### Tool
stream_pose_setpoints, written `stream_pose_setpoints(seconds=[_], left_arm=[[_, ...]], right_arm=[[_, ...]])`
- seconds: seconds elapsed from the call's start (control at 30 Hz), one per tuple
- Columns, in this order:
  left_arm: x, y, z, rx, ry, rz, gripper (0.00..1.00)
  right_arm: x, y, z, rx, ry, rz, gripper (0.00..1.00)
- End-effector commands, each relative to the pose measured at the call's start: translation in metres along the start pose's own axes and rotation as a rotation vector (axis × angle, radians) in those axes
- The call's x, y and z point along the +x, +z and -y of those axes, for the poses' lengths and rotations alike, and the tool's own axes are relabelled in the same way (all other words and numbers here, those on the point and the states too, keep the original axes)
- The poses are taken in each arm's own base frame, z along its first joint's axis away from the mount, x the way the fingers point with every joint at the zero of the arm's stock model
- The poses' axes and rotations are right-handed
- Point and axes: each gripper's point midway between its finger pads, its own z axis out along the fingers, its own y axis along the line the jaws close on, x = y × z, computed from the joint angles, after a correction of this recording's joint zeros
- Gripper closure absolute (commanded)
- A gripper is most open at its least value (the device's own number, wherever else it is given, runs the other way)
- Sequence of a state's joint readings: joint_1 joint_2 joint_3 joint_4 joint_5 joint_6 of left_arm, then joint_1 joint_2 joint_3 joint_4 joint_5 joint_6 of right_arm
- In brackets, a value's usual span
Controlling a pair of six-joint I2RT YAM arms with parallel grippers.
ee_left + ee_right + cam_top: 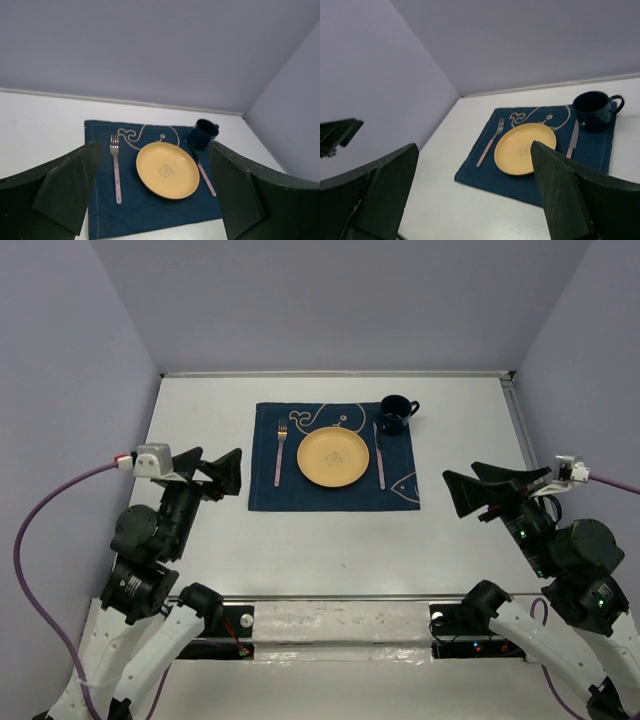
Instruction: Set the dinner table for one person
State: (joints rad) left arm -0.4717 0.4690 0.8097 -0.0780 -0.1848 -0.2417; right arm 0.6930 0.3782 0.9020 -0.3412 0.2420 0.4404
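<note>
While both arms hang folded at the near side, the dinner table (200, 560) lies flat under them and fills the floor of the top view. Its long axis appears to run left to right, and the metal rail (330, 596) follows the near edge just ahead of the arm bases. A dark blue placemat (268, 495) sits on the table's far half, about midway across, its long sides parallel to the rail. A yellow plate (333, 457) rests at the middle of the placemat. The fork (280, 452) lies to its left with the tines toward the far edge, and the knife (379, 455) lies to its right, also running near to far. A dark blue mug (394, 415) stands at the placemat's far right corner, handle turned to the right. The left gripper (232, 480) is raised over the table's left side and aims inward at the placemat. Its fingers (65, 195) are spread wide with nothing between them. The right gripper (455, 492) mirrors it over the right side, its fingers (565, 200) also wide apart and empty.
</note>
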Motion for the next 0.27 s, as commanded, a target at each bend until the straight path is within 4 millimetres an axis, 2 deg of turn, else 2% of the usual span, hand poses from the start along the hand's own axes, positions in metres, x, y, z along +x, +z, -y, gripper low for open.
stream_pose_setpoints(seconds=[0.0,0.1,0.23], left_arm=[[-0.019,-0.015,-0.004,0.003,0.004,0.106,0.01],[-0.018,-0.020,-0.005,0.010,0.010,0.125,0.01],[-0.016,-0.020,-0.005,0.015,0.012,0.122,0.01]], right_arm=[[-0.015,-0.004,0.033,0.160,-0.007,0.111,0.00],[-0.001,0.005,0.041,0.192,-0.008,0.093,0.00],[0.011,0.022,0.040,0.200,-0.026,0.055,0.00]])
